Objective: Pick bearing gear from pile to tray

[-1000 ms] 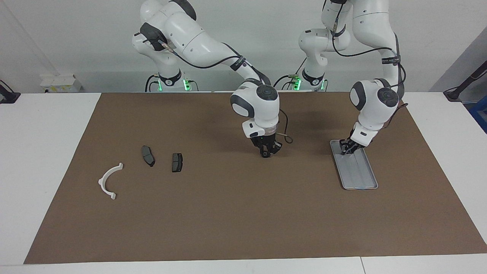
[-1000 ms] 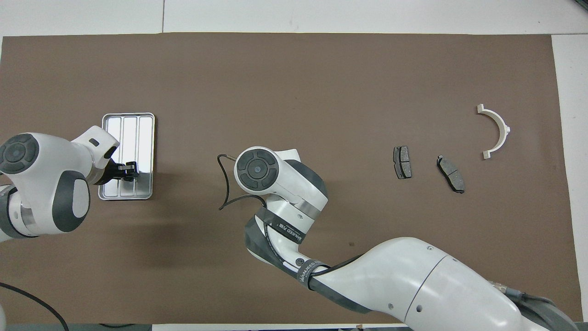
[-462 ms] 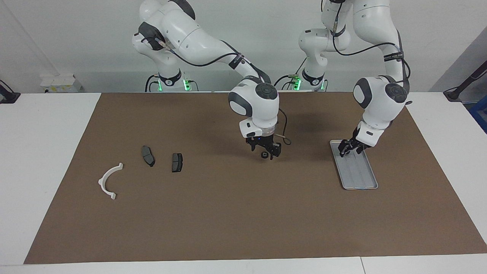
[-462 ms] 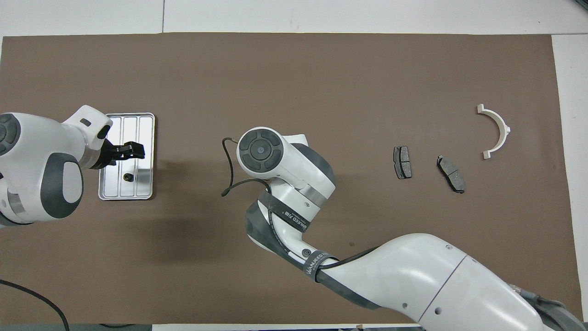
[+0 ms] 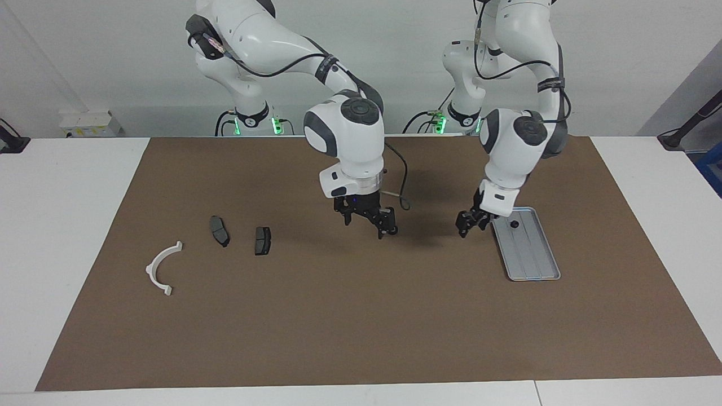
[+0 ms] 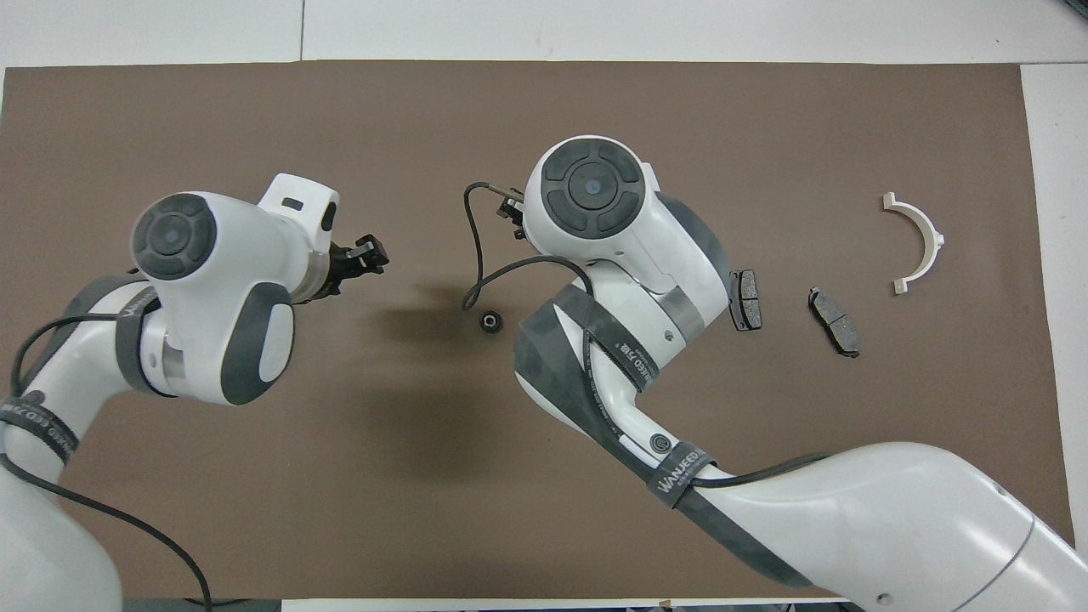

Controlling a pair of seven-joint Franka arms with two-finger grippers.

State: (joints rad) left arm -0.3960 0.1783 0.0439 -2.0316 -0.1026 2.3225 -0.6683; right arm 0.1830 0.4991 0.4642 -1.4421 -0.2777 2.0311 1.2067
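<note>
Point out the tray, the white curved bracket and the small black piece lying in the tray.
tray [image 5: 533,265]: facing view, bare ridged floor.
white curved bracket [image 5: 154,263]: facing view, middle of the arc.
small black piece [image 5: 514,224]: facing view, its top, at the tray's end nearer the robots.

On the brown mat [image 6: 544,102], a small black round piece [image 6: 490,322] lies bare near the middle. Toward the right arm's end from it lie two dark brake pads [image 6: 745,299] [image 6: 834,321], the first partly covered by the right arm's wrist, with the white curved bracket [image 6: 918,242] farther out past them. The left hand [image 6: 367,257] hangs over the mat, toward the left arm's end from the round piece.
</note>
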